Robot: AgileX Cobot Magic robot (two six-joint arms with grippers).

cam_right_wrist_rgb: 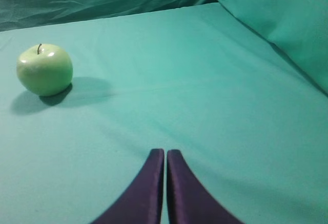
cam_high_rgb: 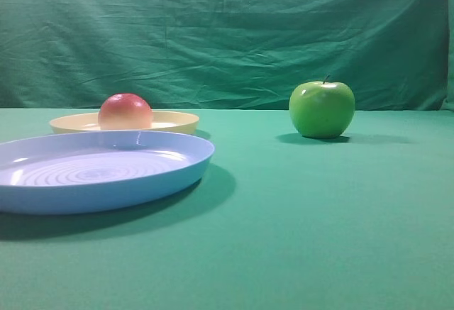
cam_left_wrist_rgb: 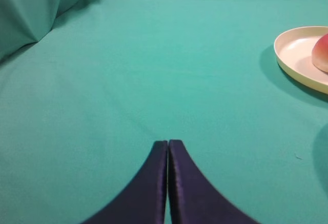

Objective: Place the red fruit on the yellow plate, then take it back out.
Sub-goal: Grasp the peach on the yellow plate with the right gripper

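Red fruit (cam_high_rgb: 125,111) sits in yellow plate (cam_high_rgb: 177,120), both grippers (left (cam_left_wrist_rgb: 168,144), right (cam_right_wrist_rgb: 165,153)) clenched on nothing and well apart from it; looks glossy, rigid, prob light & slippery, so grab across widest middle w/ jaws opened wide.

We are seeing bright, even overhead light. The green apple (cam_high_rgb: 321,108) is showing white glare and casting a soft shadow rightward. The near blue plate (cam_high_rgb: 99,182) is looking slightly blurred.
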